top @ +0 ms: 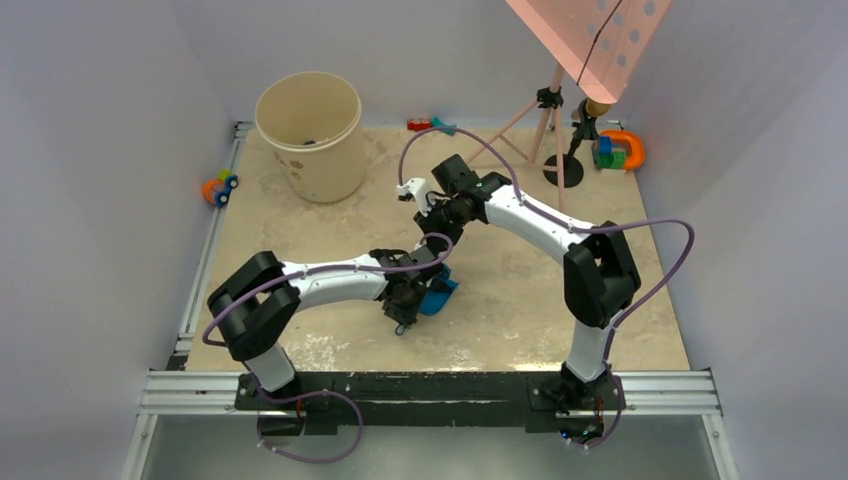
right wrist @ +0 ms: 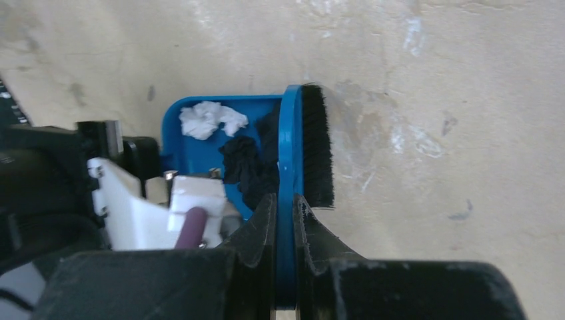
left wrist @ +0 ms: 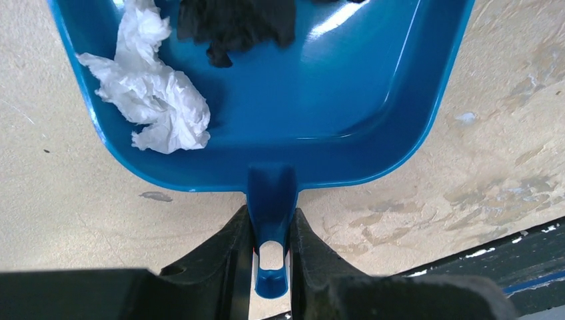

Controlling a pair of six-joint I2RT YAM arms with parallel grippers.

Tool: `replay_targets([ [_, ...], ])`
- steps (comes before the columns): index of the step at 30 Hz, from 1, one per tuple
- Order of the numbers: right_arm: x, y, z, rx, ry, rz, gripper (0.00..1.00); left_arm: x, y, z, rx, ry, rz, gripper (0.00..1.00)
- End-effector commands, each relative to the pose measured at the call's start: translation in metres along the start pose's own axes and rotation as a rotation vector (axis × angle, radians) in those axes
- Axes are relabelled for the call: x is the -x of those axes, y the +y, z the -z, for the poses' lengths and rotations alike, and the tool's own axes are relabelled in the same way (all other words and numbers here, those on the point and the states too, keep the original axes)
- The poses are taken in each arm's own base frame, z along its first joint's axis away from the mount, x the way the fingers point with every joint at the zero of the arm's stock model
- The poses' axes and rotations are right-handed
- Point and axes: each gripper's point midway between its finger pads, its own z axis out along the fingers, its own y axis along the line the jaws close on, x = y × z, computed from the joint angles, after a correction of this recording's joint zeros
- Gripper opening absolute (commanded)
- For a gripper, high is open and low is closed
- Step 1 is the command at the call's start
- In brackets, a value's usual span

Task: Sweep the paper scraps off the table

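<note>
My left claw (left wrist: pixel 272 230) gripped the blue dustpan (left wrist: pixel 320 87) by its handle; my right claw (right wrist: pixel 285 213) clamped the brush (right wrist: pixel 290 143). White and black paper scraps (left wrist: pixel 156 100) lay inside the pan, over the mottled beige worktop (left wrist: pixel 66 200).

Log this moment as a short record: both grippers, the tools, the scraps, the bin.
left gripper: shut on the handle of the dustpan
right gripper: shut on the handle of the brush
dustpan: blue, scraps inside
brush: blue back, black bristles, at the dustpan's open edge
paper scraps: a white wad and black pieces, in the dustpan
table: beige, mottled
bucket: cream, upright, far left
</note>
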Motion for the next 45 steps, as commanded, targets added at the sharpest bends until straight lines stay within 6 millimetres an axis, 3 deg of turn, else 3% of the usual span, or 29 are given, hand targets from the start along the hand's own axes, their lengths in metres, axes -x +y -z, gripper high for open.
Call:
replay_targets([
  [1, -0.022, 0.065, 0.016, 0.313, 0.04, -0.098, 0.0, 0.012, 0.009, -0.01, 0.038, -0.073, 0.007, 0.04],
  [7, -0.006, 0.046, 0.051, 0.239, -0.053, -0.207, 0.0, 0.014, 0.022, -0.011, 0.104, -0.104, -0.006, 0.04],
  [12, -0.008, -0.006, 0.072, -0.054, -0.079, -0.331, 0.0, 0.017, 0.023, -0.011, 0.106, -0.126, -0.012, 0.04],
  [19, 0.0, -0.062, 0.127, -0.366, -0.268, -0.499, 0.0, 0.02, 0.009, -0.003, 0.019, -0.15, -0.021, 0.05],
  [26, -0.022, -0.089, 0.173, -0.658, -0.376, -0.652, 0.0, 0.021, -0.003, 0.014, -0.042, -0.139, 0.015, 0.04],
  [30, -0.046, -0.086, 0.184, -0.733, -0.405, -0.726, 0.0, 0.033, -0.003, 0.043, -0.017, -0.131, 0.018, 0.04],
  [39, -0.082, -0.02, 0.2, -0.565, -0.583, -0.774, 0.0, 0.078, 0.029, 0.131, -0.007, -0.144, 0.08, 0.03],
  [45, -0.089, 0.004, 0.221, -0.518, -0.689, -0.788, 0.0, 0.117, 0.051, 0.195, -0.029, -0.169, 0.114, 0.03],
])
